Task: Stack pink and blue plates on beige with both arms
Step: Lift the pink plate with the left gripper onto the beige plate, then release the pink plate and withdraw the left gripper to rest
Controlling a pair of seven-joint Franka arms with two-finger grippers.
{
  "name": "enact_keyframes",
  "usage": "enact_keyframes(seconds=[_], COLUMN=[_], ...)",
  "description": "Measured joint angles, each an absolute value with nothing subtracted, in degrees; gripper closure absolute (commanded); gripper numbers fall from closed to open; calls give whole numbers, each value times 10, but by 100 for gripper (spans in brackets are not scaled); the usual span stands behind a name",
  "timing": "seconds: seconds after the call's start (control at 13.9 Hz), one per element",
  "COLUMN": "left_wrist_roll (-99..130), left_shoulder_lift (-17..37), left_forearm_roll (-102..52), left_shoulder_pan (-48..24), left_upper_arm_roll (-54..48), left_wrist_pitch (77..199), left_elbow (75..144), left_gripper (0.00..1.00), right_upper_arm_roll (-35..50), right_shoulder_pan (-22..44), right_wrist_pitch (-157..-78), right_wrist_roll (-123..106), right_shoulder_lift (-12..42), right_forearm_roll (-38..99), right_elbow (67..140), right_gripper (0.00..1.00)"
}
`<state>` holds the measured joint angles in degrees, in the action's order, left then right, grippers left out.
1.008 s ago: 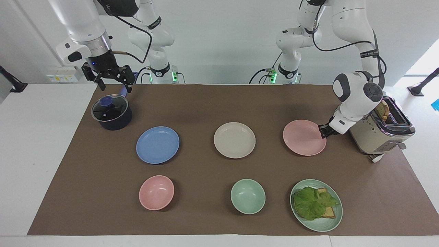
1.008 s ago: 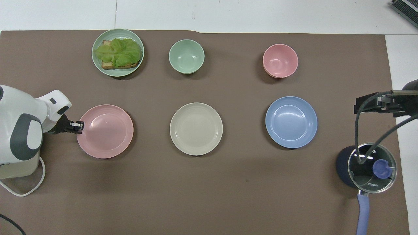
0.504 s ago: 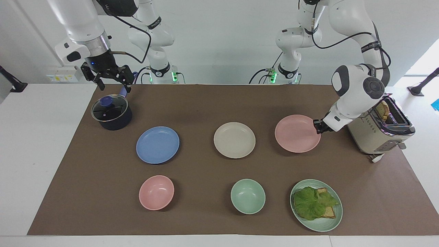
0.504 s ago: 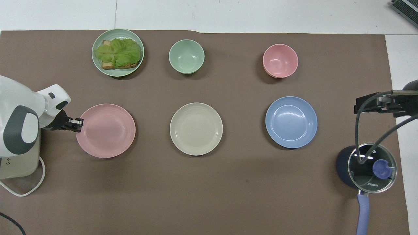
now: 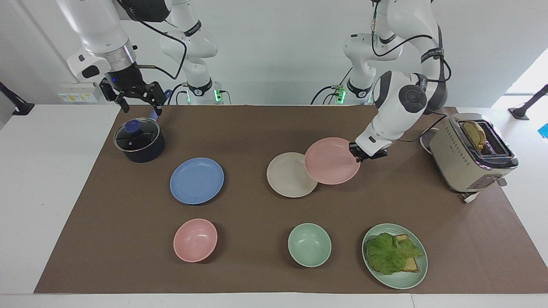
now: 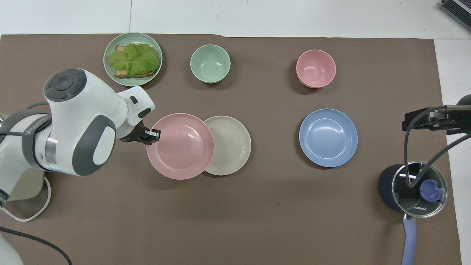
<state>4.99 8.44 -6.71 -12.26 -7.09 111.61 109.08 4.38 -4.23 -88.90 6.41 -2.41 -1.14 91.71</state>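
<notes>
Beige plate (image 5: 287, 176) partly under the pink plate (image 5: 332, 161); pot handle (image 6: 409, 241) cut off by the frame.

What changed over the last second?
The left gripper, shut on the pink plate at its rim, lifted it off the mat and carried it toward the beige plate, which it now partly overlaps. The toaster came back into full view. The right gripper, open, kept hovering over the pot. The blue plate stayed put.
</notes>
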Motion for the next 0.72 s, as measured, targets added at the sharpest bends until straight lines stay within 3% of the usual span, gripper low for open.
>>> enact_keyframes(seconds=[0.72], left_wrist_roll=[95], left_shoulder_lift=[126], left_forearm_roll=[-126], left_shoulder_pan=[-198], left_upper_arm_roll=[-72], left_wrist_pitch=[1219], left_elbow=[1106], left_gripper=[100], right_upper_arm_roll=[44], right_shoulder_pan=[-42], right_wrist_pitch=[-889], right_wrist_roll=[64], right_shoulder_lift=[-25], right_forearm_roll=[-11], right_elbow=[919], right_gripper=[0])
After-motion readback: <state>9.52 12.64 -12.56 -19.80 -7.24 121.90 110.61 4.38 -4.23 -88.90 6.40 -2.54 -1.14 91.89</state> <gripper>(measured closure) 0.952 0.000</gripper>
